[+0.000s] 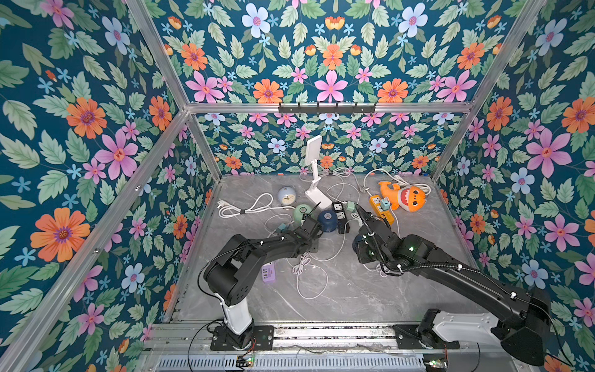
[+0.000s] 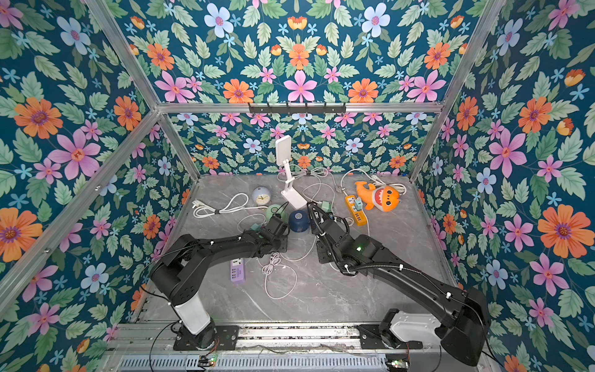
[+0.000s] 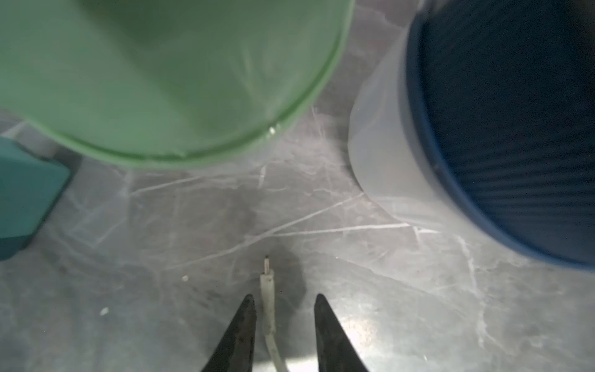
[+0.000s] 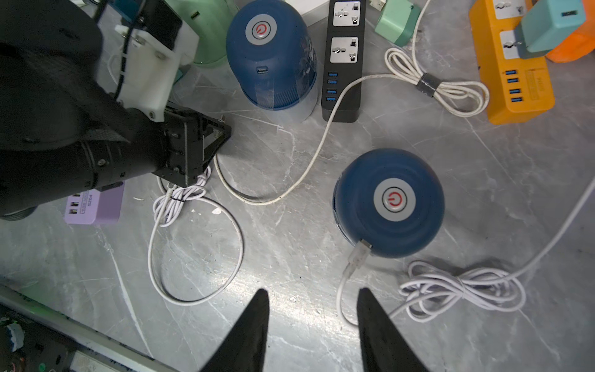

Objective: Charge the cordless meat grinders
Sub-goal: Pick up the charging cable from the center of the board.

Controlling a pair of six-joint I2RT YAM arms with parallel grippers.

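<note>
Left gripper (image 3: 283, 296): fingers (image 3: 240, 325) a little apart, not clamped. The plug end of a white cable (image 3: 268, 290) lies between them, against one finger and clear of the other.
Right gripper (image 4: 310, 291): fingers well apart, holding nothing, over the grey tabletop (image 4: 289, 225).
Grinders: green grinder (image 3: 161, 80) and navy grinder (image 3: 515, 128) stand side by side just beyond the left gripper. Second navy grinder (image 4: 389, 203) sits near the right gripper, with a charging lead (image 4: 357, 254) plugged into its side.
Writing: "S204" on the purple power strip (image 4: 93, 206); red power symbols on both navy grinders' buttons.
Hard to see: green grinder is cut off at the frame edge; raised lettering on the orange power strip (image 4: 515, 80) is unreadable.
</note>
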